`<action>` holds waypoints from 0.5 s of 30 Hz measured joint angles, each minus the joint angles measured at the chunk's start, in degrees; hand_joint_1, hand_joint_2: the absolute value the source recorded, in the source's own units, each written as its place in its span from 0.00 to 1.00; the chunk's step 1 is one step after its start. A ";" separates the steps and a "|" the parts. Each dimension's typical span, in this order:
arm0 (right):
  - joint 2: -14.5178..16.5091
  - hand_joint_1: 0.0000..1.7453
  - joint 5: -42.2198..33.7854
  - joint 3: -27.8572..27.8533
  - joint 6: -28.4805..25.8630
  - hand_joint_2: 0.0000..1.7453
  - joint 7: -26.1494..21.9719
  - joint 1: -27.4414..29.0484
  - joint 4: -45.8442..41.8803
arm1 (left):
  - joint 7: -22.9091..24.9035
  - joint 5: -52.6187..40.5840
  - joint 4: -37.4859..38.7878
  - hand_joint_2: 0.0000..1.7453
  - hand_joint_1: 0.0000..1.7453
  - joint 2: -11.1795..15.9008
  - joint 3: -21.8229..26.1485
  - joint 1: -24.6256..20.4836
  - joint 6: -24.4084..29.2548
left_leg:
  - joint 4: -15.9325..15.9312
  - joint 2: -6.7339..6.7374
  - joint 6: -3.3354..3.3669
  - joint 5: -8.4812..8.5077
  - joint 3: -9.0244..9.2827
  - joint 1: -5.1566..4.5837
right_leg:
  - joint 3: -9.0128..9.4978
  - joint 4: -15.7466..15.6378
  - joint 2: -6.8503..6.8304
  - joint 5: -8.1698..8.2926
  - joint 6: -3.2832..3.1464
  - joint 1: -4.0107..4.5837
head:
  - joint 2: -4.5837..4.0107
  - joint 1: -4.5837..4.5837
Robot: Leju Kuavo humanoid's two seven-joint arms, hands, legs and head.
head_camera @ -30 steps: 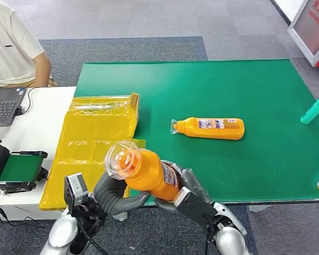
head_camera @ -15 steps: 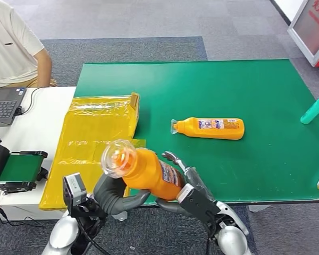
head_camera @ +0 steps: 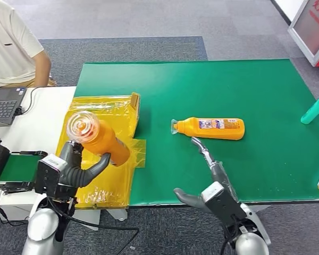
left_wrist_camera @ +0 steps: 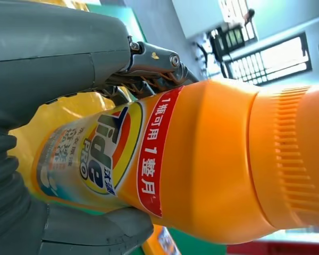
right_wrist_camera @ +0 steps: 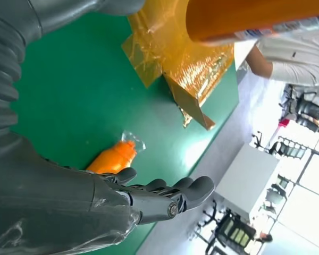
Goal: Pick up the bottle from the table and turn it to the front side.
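The left hand (head_camera: 75, 169) gripped an orange bottle (head_camera: 97, 137) above the yellow bag (head_camera: 94, 125), its clear cap tilted up toward the camera. The right hand (head_camera: 208, 172) reached over the green table (head_camera: 250, 90), fingers (head_camera: 201, 148) spread, holding nothing, near a second orange bottle (head_camera: 209, 128).

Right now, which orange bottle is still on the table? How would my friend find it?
Look at the big green table. Near its middle an orange bottle lies on its side, clear cap toward the yellow bag. The other orange bottle is up in the robot's left hand; this one touches nothing but the table.
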 joint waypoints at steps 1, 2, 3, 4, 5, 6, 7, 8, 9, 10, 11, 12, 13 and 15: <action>0.09 0.00 0.03 -0.30 -0.03 1.00 -0.04 0.37 -0.87 | 0.07 -0.87 -0.25 1.00 1.00 -0.16 0.55 0.08 0.19 | 0.00 0.00 0.01 0.00 0.00 0.00 | 0.00 0.00 0.00 0.00 0.00 0.00 | 0.00 0.00; 0.17 0.00 0.05 -0.63 -0.03 1.00 -0.08 0.73 -1.71 | 0.26 -1.83 -0.46 1.00 1.00 -0.28 1.05 0.11 0.30 | 0.00 0.00 0.01 -0.01 0.00 0.00 | 0.00 0.00 0.00 0.00 0.00 0.00 | 0.00 0.01; 0.27 0.00 0.04 -0.97 0.01 1.00 -0.14 1.08 -2.52 | 0.63 -3.10 -0.61 1.00 1.00 -0.36 1.55 0.11 0.40 | 0.00 0.00 0.01 -0.01 0.00 0.00 | -0.01 0.00 0.00 0.00 0.00 0.00 | 0.00 0.01; 0.37 0.00 0.00 -1.32 0.06 1.00 -0.23 1.40 -3.30 | 1.12 -4.77 -0.71 1.00 1.00 -0.42 2.07 0.08 0.56 | 0.00 0.00 0.01 -0.02 0.00 0.00 | -0.01 0.00 0.00 0.00 0.00 0.00 | -0.01 0.00; 0.46 0.00 -0.05 -1.67 0.15 1.00 -0.36 1.70 -4.00 | 1.63 -6.71 -0.74 1.00 1.00 -0.45 2.58 0.00 0.86 | 0.00 0.00 0.01 -0.02 0.00 0.00 | -0.02 0.00 0.01 0.00 0.00 0.00 | -0.01 -0.01; 0.54 0.00 -0.12 -2.03 0.31 1.00 -0.47 1.95 -4.61 | 2.10 -9.11 -0.73 1.00 1.00 -0.44 3.07 -0.16 1.34 | 0.00 0.00 0.00 -0.02 0.00 0.00 | -0.03 0.00 0.01 0.00 0.00 0.00 | 0.00 -0.01; 0.62 0.00 -0.21 -2.35 0.49 1.00 -0.57 2.13 -5.06 | 2.41 -11.60 -0.69 1.00 1.00 -0.40 3.48 -0.41 1.87 | 0.00 0.00 0.00 -0.01 0.00 0.00 | -0.04 0.00 0.01 0.00 -0.01 0.01 | -0.01 -0.01; 0.69 0.00 -0.32 -2.64 0.67 1.00 -0.64 2.24 -5.40 | 2.71 -14.15 -0.61 1.00 1.00 -0.33 3.84 -0.76 2.49 | 0.00 0.00 -0.01 -0.01 0.00 0.00 | -0.04 0.00 0.01 0.01 -0.01 0.01 | 0.00 -0.01; 0.75 0.00 -0.43 -2.89 0.85 1.00 -0.68 2.30 -5.61 | 3.11 -17.00 -0.49 1.00 1.00 -0.25 4.11 -1.20 3.13 | 0.00 0.00 -0.02 0.00 0.00 0.00 | -0.04 0.00 0.00 0.01 -0.02 0.01 | 0.00 -0.01; 0.82 0.00 -0.52 -3.12 1.03 1.00 -0.67 2.33 -5.74 | 3.66 -20.20 -0.31 1.00 1.00 -0.16 4.32 -1.73 3.71 | 0.00 0.00 -0.02 0.01 0.00 0.00 | -0.04 0.00 0.00 0.02 -0.03 0.01 | 0.00 -0.01; 0.91 0.00 -0.60 -3.40 1.22 1.00 -0.64 2.36 -5.81 | 4.32 -23.66 -0.06 1.00 1.00 -0.08 4.53 -2.30 4.21 | 0.00 0.00 -0.02 0.01 0.01 0.01 | -0.04 0.00 0.00 0.02 -0.03 0.02 | 0.00 -0.01; 0.99 0.00 -0.66 -3.68 1.43 1.00 -0.60 2.39 -5.84 | 4.95 -26.80 0.26 1.00 1.00 0.00 4.75 -2.91 4.50 | 0.00 0.00 -0.02 0.02 0.01 0.01 | -0.04 0.00 0.01 0.03 -0.03 0.02 | 0.00 0.00; 1.10 0.00 -0.70 -4.01 1.66 1.00 -0.56 2.43 -5.86 | 5.46 -29.31 0.70 1.00 1.00 0.08 5.05 -3.57 4.52 | 0.00 0.00 -0.02 0.02 0.01 0.01 | -0.04 0.00 0.01 0.03 -0.03 0.02 | 0.00 0.00; 1.26 0.00 -0.80 -4.56 2.02 1.00 -0.55 2.52 -5.86 | 6.20 -32.96 1.89 1.00 1.00 0.28 5.63 -4.89 4.43 | 0.00 0.00 -0.01 0.04 0.01 0.01 | -0.03 0.00 0.00 0.04 -0.02 0.01 | -0.01 0.00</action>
